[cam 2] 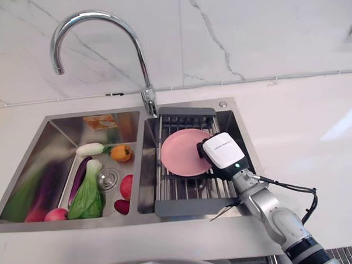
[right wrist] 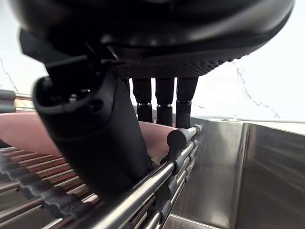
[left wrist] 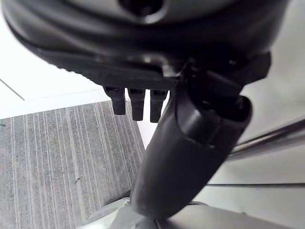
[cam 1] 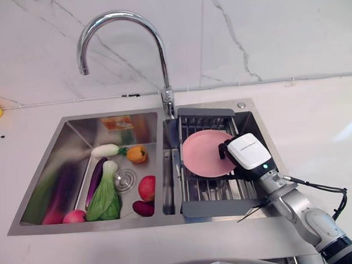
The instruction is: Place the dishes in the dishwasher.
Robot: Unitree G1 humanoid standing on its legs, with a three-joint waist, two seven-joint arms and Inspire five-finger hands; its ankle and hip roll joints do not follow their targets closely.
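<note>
The right hand [cam 1: 245,154] reaches over the rack [cam 1: 209,192] in the sink's [cam 1: 70,128] right basin, fingers [right wrist: 164,102] pointing sideways on the pink plate's [cam 1: 203,154] rim, thumb beside it. The plate lies on the rack. Farther left, vegetables [cam 1: 106,196] fill the other basin. The left hand [left wrist: 190,157] hangs relaxed above the floor.

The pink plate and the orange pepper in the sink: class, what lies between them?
In the left eye view, the steel divider wall between the two basins separates the pink plate on the rack from the orange pepper.
</note>
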